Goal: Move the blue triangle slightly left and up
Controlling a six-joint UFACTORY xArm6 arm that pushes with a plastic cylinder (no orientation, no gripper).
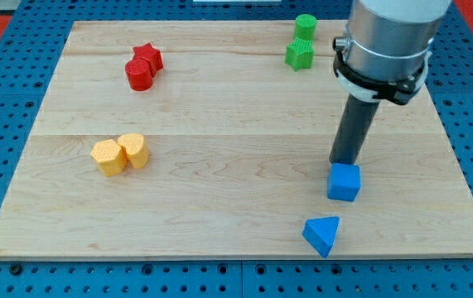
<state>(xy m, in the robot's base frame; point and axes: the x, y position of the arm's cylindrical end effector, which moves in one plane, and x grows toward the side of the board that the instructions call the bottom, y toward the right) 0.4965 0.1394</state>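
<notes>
Wooden table (219, 190) carries, from left, two yellow plastic blocks (119, 154), a red star (148, 57) touching a red cylinder (139, 75), two green blocks (301, 43), then the blue plastic triangle (322, 235) near the front edge, seemingly unmoved. My tip (341, 162) rests behind the blue cube (344, 182), apart from the triangle. No jaws; no containers.

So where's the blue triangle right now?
The blue triangle sits near the board's bottom edge on the view's right, just below the blue cube. My tip is right above the cube, at its top edge.
</notes>
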